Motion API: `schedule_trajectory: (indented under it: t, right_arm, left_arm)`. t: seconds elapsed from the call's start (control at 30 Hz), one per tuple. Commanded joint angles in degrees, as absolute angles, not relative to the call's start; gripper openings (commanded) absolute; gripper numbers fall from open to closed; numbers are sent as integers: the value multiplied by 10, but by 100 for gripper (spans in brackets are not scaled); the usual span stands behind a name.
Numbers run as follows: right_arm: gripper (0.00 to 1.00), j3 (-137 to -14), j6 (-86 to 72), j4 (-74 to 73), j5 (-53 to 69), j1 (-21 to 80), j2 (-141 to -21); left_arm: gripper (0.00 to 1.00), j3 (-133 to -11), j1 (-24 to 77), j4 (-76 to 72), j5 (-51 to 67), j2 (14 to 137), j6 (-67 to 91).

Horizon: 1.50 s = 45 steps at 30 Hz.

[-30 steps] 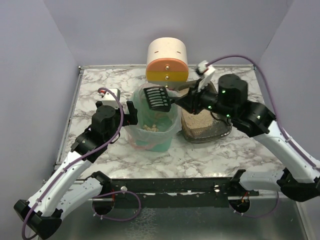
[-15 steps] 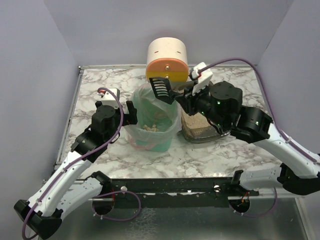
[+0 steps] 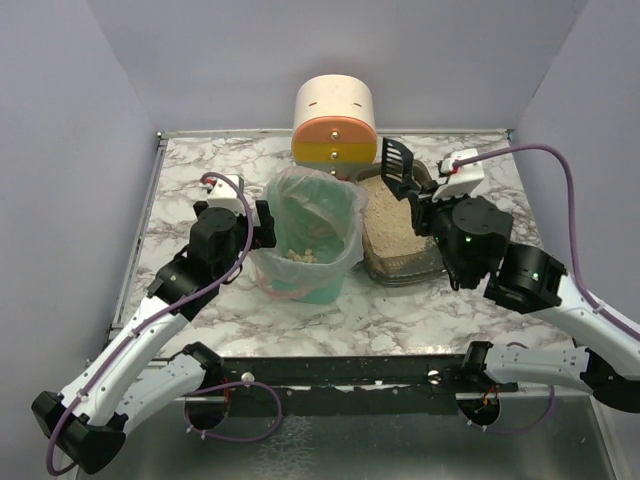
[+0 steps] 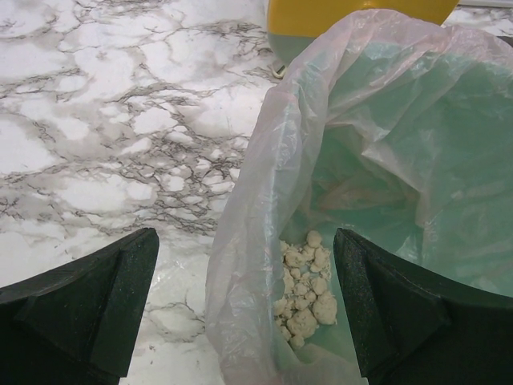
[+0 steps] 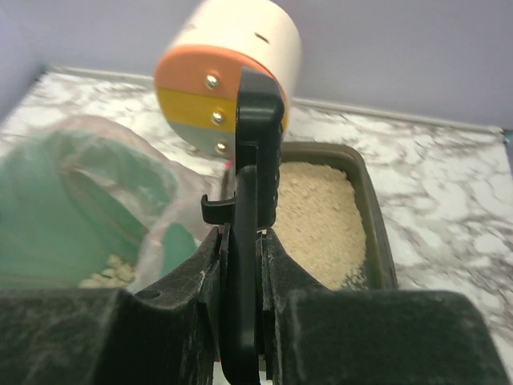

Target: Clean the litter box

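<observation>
No text, label, brand, number or sign can be read in any of the views.
</observation>
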<state>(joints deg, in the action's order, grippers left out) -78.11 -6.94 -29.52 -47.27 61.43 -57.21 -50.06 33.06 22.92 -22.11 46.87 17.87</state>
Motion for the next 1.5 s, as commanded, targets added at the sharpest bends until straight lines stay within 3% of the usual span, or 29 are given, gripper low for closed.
schedule_trajectory:
  t: [0.0, 0.13, 0.53, 0.8, 1.13, 1.47]
  right_arm:
    - [0, -706, -88, -269, -576, 614, -575]
    - [1, -655, -102, -239, -518, 576, -586]
    - [1, -583, -163, -123, -165, 330, -703]
    - [0, -609, -191, -66, -46, 281, -786]
    - [0, -664, -204, -46, 12, 266, -875]
    - [1, -695, -228, -101, -109, 263, -956]
  left_arm:
    - [99, -492, 328, 212, -237, 479, 170]
    - [99, -491, 328, 204, -240, 486, 165]
    - [99, -481, 327, 187, -245, 479, 157]
    - [99, -485, 326, 184, -246, 495, 153]
    - [99, -484, 326, 184, -244, 491, 152]
    - [99, -483, 325, 185, -240, 486, 153]
